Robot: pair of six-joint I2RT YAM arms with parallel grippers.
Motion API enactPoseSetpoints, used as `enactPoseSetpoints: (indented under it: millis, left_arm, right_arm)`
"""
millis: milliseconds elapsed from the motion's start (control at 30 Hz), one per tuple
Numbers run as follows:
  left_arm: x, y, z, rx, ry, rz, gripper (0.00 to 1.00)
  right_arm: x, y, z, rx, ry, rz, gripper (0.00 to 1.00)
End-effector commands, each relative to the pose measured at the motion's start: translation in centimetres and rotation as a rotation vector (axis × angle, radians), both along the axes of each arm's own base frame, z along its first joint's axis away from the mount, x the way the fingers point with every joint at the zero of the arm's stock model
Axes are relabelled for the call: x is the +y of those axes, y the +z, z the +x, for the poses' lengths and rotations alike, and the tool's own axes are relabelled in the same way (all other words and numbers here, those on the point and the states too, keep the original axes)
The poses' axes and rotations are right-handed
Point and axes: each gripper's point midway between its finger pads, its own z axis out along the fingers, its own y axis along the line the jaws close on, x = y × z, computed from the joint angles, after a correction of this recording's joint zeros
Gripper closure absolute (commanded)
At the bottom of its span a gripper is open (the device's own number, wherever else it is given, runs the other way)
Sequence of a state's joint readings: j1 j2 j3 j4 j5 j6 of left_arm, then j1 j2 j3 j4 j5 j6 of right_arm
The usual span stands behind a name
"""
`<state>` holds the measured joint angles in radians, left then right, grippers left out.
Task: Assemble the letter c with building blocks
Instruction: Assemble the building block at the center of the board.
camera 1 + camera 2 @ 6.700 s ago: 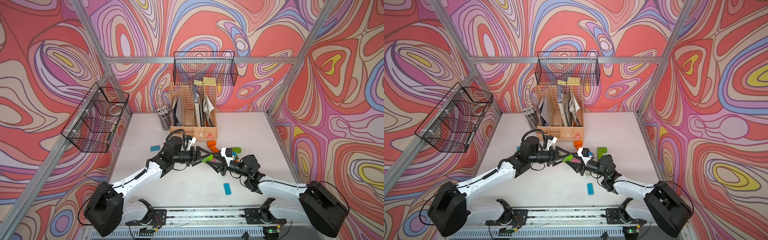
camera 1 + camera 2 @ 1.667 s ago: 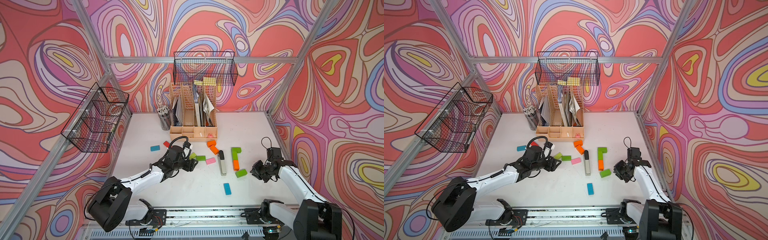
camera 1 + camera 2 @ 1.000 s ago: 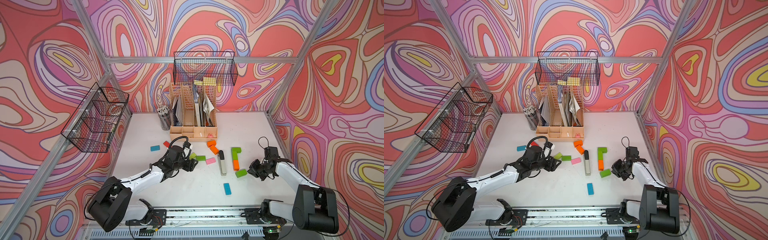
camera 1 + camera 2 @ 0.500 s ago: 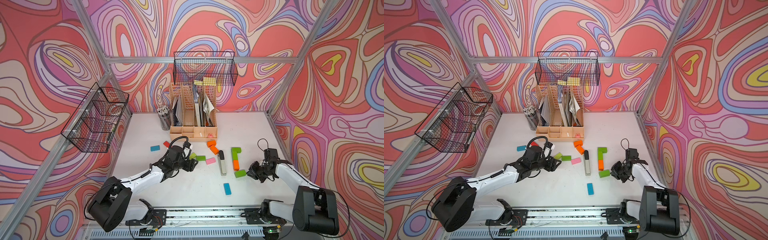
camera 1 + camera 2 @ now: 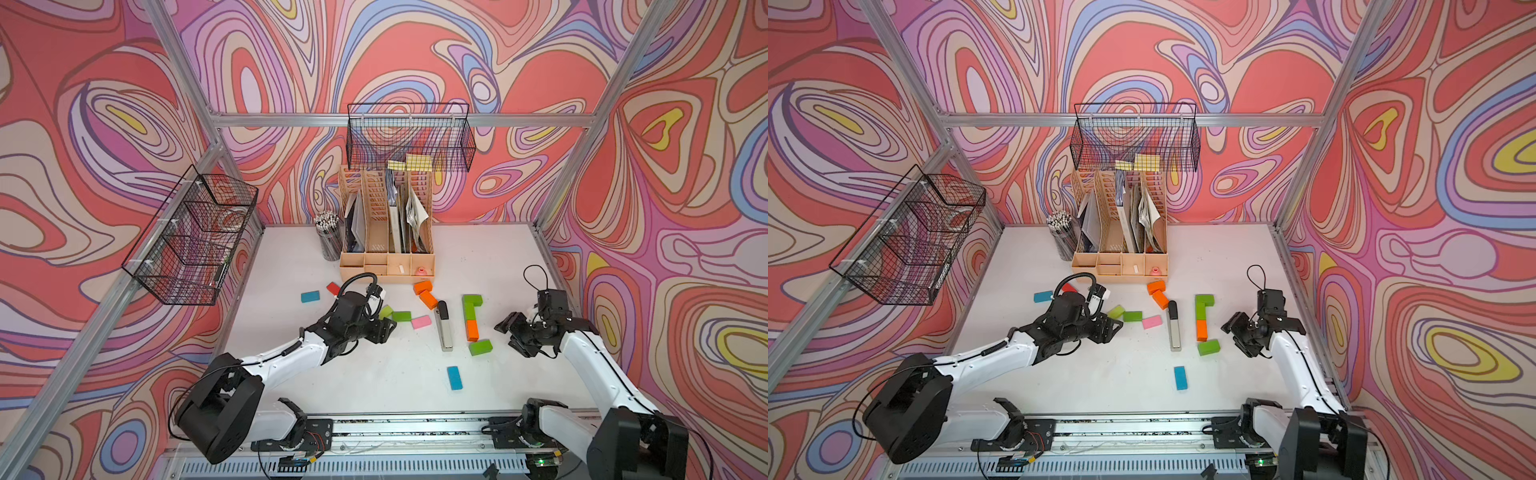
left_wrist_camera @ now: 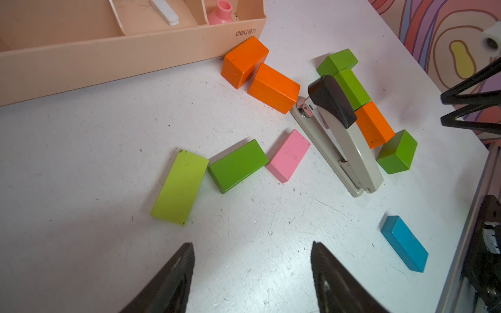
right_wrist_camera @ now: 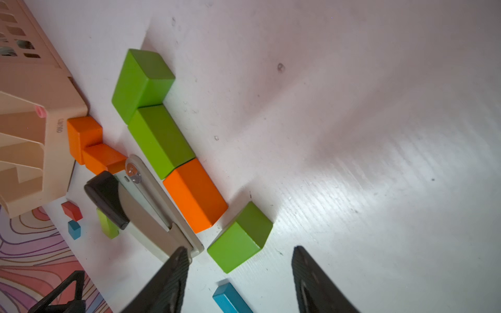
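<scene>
Three blocks form the part-built c [image 5: 469, 312] in both top views, beside the stapler [image 5: 444, 332]: 2 green + 1 orange joined in an L. A loose green block [image 5: 480, 347] sits askew just off the orange end, w/ the R gripper [image 5: 509, 336] near it, jaws apart, empty. L wrist: L gripper [image 6: 251, 245] spread & empty over the table [image 6: 81, 162], w/ lime block [image 6: 180, 187], flat green block [image 6: 238, 165] & pink block [image 6: 288, 155] ahead; R wrist: R gripper released, loose green block just ahead of its tips, not pinched.

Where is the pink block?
In both top views the pink block lies mid-table, just left of the stapler, with a green block on its other side.
</scene>
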<state>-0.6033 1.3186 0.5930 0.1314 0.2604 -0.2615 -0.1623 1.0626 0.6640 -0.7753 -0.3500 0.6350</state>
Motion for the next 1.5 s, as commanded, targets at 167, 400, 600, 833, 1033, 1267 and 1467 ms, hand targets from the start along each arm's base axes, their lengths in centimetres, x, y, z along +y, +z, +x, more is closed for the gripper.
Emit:
enactPoseSetpoints:
  millis: [167, 400, 600, 833, 1033, 1267, 1467]
  left_arm:
    - [-0.3, 0.7, 0.2, -0.035, -0.013, -0.007, 0.29]
    - [-0.1, 1.0, 0.2, -0.050, -0.008, -0.008, 0.29]
    - [-0.1, 1.0, 0.2, -0.052, -0.008, -0.007, 0.29]
    - [-0.2, 0.8, 0.2, -0.050, -0.009, -0.007, 0.29]
    - [-0.3, 0.7, 0.2, -0.044, -0.014, -0.012, 0.29]
    - [-0.3, 0.9, 0.3, -0.052, -0.011, -0.010, 0.29]
    - [-0.2, 0.8, 0.3, -0.051, -0.010, -0.009, 0.29]
  right_arm:
    - [1.7, 0.5, -0.6, 0.005, 0.164, -0.147, 0.19]
    - [3.3, -0.9, -1.6, 0.079, 0.279, -0.327, 0.06]
    - [4.0, -1.0, -1.7, 0.076, 0.322, -0.344, 0.02]
    - [5.3, -2.0, -1.9, 0.084, 0.394, -0.378, 0.03]
    - [5.8, -3.4, -2.3, 0.124, 0.412, -0.390, 0.03]
    - [5.5, -3.7, -2.1, 0.129, 0.407, -0.418, 0.02]
    - [5.8, -4.1, -1.5, 0.114, 0.423, -0.415, 0.05]
